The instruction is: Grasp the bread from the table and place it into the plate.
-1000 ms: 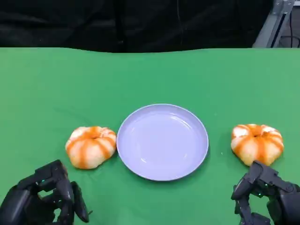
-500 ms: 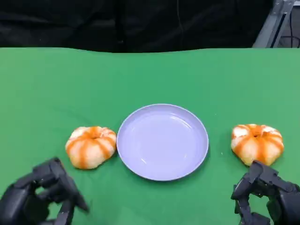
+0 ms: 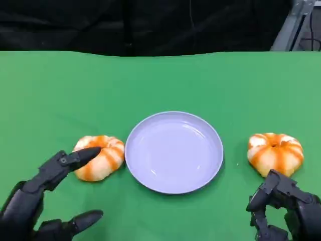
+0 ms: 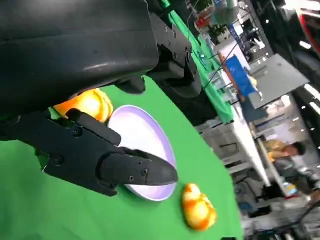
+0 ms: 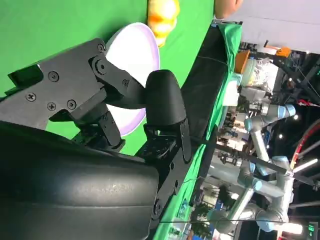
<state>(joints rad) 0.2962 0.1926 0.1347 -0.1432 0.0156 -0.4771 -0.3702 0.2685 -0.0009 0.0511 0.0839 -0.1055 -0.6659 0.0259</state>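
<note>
Bread (image 3: 98, 157) sits under the spread left hand (image 3: 42, 201) (right hand (image 3: 281, 211) curled, holding nothing).

Left wrist view. My black left hand (image 4: 95, 125), fingers (image 4: 125, 170) spread and holding nothing, above the green table cloth (image 4: 30, 210). Just behind them: an orange-and-white striped bread roll (image 4: 87, 103). Past my fingertips: a round lilac plate (image 4: 142, 145). Beyond its far rim: a second orange striped roll (image 4: 198, 210).

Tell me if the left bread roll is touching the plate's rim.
Touching. In the head view no green cloth shows between the left bread roll and the plate; the roll sits right against the rim.
</note>
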